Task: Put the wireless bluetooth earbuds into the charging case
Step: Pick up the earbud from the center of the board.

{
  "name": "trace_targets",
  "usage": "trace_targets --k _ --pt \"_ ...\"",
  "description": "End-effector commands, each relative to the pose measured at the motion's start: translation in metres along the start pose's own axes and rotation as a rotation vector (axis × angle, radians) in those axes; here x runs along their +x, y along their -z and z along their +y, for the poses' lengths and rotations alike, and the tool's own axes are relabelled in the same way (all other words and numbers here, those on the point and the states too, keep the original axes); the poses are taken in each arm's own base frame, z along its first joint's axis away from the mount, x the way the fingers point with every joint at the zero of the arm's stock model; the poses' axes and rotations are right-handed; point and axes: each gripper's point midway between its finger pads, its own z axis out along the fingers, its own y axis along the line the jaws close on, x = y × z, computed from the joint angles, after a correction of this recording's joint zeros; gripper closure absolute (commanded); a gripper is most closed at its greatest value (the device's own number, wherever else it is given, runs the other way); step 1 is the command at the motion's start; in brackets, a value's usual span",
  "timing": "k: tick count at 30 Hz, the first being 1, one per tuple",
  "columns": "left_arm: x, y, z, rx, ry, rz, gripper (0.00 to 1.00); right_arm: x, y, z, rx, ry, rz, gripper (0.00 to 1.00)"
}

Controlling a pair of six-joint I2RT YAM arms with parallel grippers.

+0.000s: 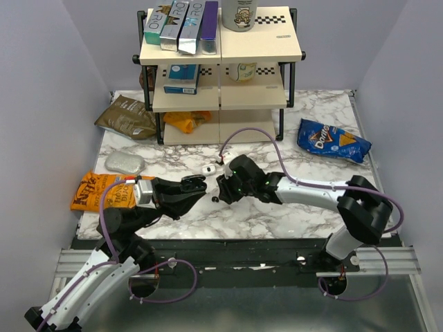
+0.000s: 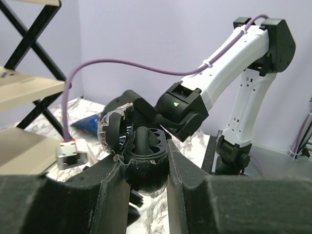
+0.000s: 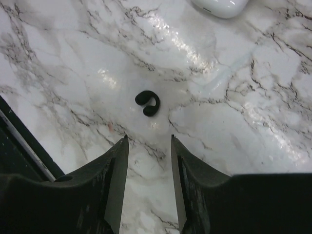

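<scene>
My left gripper (image 2: 144,163) is shut on the black charging case (image 2: 145,155), holding it above the marble with its lid (image 2: 115,130) swung open to the left and its moulded recesses facing up. From above, the case (image 1: 193,184) sits at the left fingertips, close to my right gripper (image 1: 223,188). A tiny black curved earbud (image 3: 147,103) lies on the marble just ahead of my right gripper (image 3: 148,139), which is open with nothing between its fingers. The same earbud (image 1: 214,199) shows as a dark speck below the right fingers. I cannot tell whether an earbud sits inside the case.
A white pod (image 3: 219,6) lies on the marble beyond the earbud. A three-tier shelf (image 1: 220,104) stands at the back. Snack bags lie around: blue (image 1: 333,140) at right, orange (image 1: 100,190), a silver pouch (image 1: 124,162) and a brown bag (image 1: 127,117) at left.
</scene>
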Motion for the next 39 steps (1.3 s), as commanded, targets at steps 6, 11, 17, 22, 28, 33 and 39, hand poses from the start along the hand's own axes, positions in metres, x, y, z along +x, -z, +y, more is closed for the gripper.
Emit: trace_targets --k 6,11,17,22,28,33,39 --pt "0.008 0.005 0.013 -0.085 0.009 0.049 1.00 -0.029 -0.044 -0.006 0.048 0.025 -0.021 0.46" --pt "0.005 0.005 0.013 -0.086 -0.003 0.045 1.00 -0.019 -0.056 -0.024 0.136 0.054 0.021 0.45" --pt "0.007 0.003 0.013 -0.084 -0.006 0.049 1.00 -0.007 -0.061 -0.035 0.181 0.067 0.053 0.45" --pt "0.010 0.002 0.015 -0.082 -0.001 0.056 1.00 -0.002 -0.063 -0.031 0.155 0.074 0.062 0.45" --pt "0.011 0.003 0.014 -0.079 0.002 0.057 1.00 0.006 -0.062 -0.026 0.145 0.080 0.073 0.45" --pt "0.011 0.002 0.013 -0.072 0.012 0.053 1.00 0.015 -0.063 -0.021 0.146 0.091 0.088 0.45" --pt "0.012 0.002 0.012 -0.068 0.015 0.055 1.00 0.020 -0.064 -0.021 0.148 0.094 0.098 0.45"
